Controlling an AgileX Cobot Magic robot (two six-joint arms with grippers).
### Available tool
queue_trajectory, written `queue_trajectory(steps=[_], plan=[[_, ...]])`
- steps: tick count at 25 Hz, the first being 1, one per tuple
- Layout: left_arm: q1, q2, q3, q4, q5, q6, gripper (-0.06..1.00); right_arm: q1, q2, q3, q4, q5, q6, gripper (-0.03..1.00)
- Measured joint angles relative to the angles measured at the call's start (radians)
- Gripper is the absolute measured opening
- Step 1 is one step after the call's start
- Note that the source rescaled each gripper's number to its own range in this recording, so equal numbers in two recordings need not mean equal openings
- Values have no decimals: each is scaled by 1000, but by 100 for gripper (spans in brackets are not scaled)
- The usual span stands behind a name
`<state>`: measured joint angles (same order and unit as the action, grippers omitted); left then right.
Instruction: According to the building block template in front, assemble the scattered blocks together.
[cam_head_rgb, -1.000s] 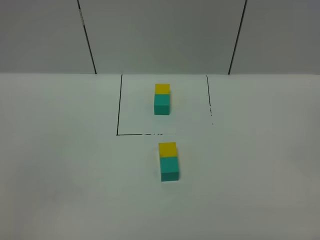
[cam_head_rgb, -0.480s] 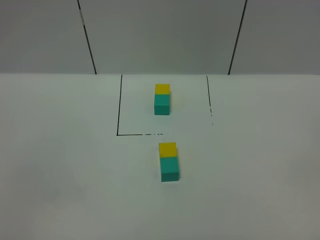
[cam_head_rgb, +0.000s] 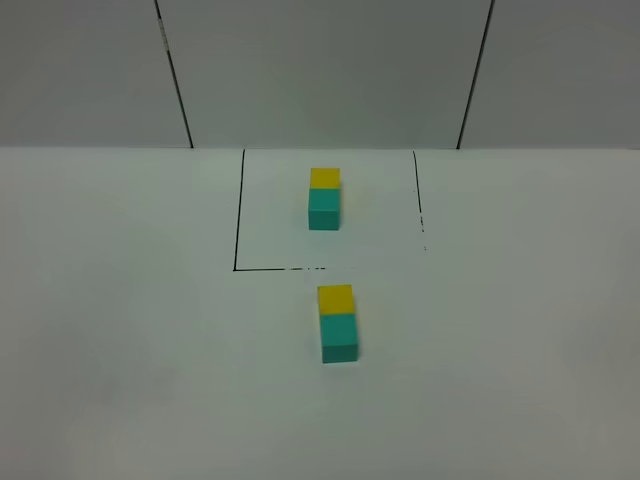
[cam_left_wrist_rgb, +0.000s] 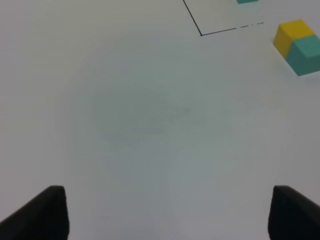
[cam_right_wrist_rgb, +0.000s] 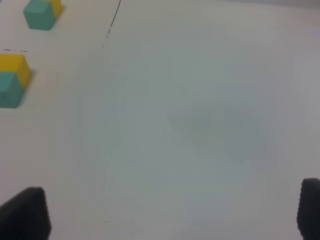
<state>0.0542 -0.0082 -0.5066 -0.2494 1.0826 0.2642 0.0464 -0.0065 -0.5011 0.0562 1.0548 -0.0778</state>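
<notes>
The building block template (cam_head_rgb: 324, 198), yellow cube behind teal cube, sits inside the black-lined rectangle at the back. The scattered blocks sit nearer on the white table: the yellow cube (cam_head_rgb: 336, 298) touches the far side of the teal cube (cam_head_rgb: 339, 335), in the same order as the template. The left wrist view shows this pair (cam_left_wrist_rgb: 296, 45). The right wrist view shows the pair (cam_right_wrist_rgb: 11, 80) and the template (cam_right_wrist_rgb: 42, 12). My left gripper (cam_left_wrist_rgb: 165, 215) and right gripper (cam_right_wrist_rgb: 170, 215) are open and empty over bare table, far from the blocks. Neither shows in the exterior view.
A black outline (cam_head_rgb: 238, 210) marks the template area on the white table (cam_head_rgb: 120, 350). A grey panelled wall (cam_head_rgb: 320, 70) with dark seams stands behind the table's far edge.
</notes>
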Motion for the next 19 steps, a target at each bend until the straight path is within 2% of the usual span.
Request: queue_trajectory(steps=[19], plan=[[0,0,0,0,0,0,79,16,0,0,0,0,-1,100]])
